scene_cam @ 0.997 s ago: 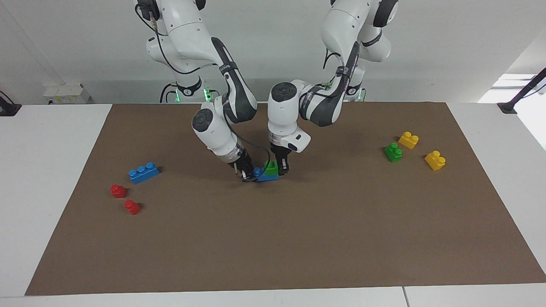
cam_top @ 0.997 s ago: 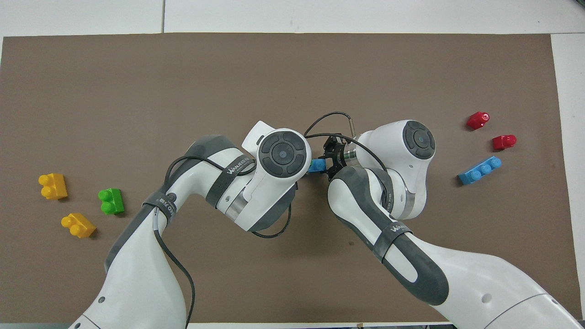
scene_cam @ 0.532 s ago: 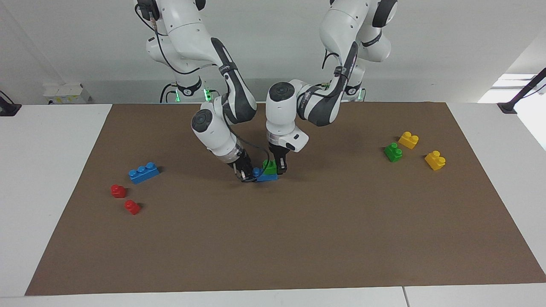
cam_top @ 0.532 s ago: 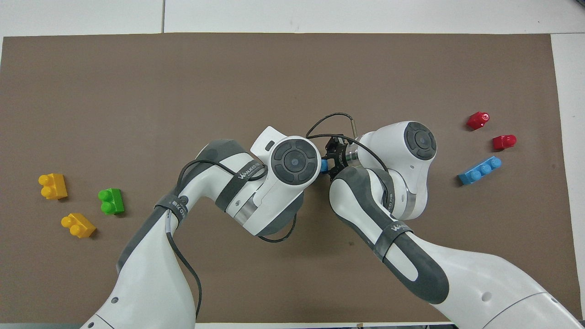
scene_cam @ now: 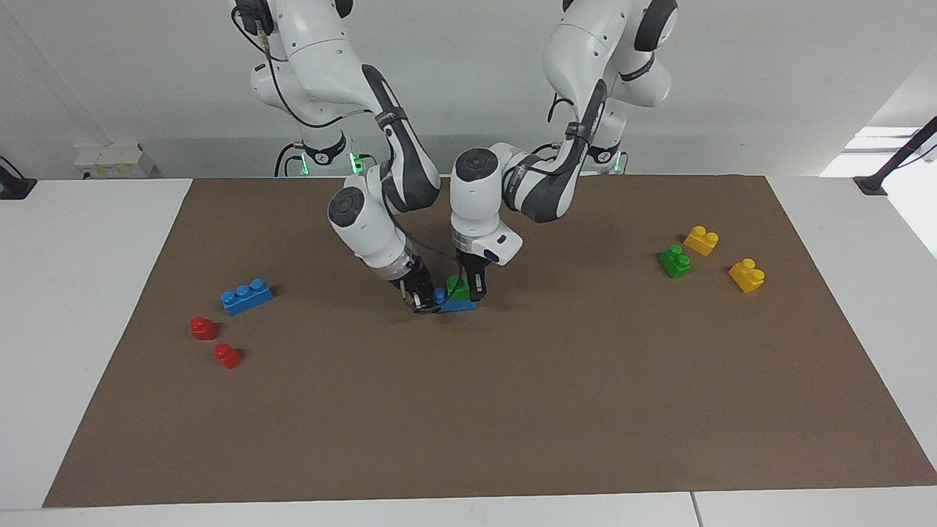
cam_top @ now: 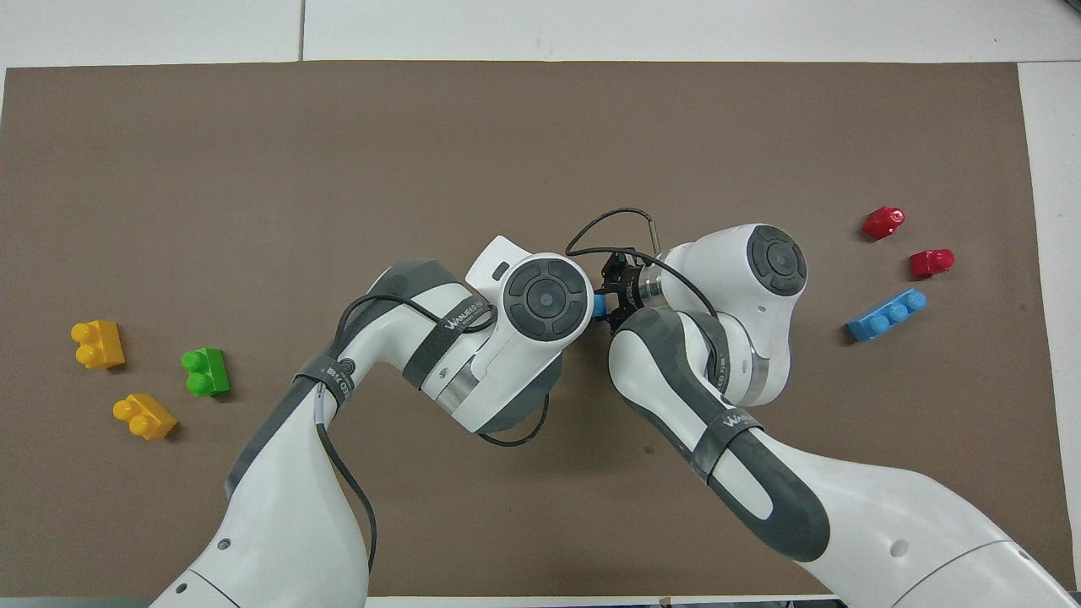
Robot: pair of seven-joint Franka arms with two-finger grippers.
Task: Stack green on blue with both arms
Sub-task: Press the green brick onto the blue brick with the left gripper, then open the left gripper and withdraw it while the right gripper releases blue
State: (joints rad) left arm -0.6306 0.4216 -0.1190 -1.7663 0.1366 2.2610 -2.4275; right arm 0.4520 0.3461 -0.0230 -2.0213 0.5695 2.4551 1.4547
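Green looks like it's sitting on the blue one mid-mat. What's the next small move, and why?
Probably press down a touch with the left claw, then release. The green brick sits on the blue brick, which the right claw grips at one end; whether the studs are seated cannot be told.

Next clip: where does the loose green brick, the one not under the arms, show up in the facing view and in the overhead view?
Facing view: the loose green brick lies at the picture's right, just left of two yellow bricks.
Overhead view: the same brick lies at the picture's left, just right of the same two yellow bricks.
Shared landmark: the yellow pair beside it, at the left arm's end of the brown mat.
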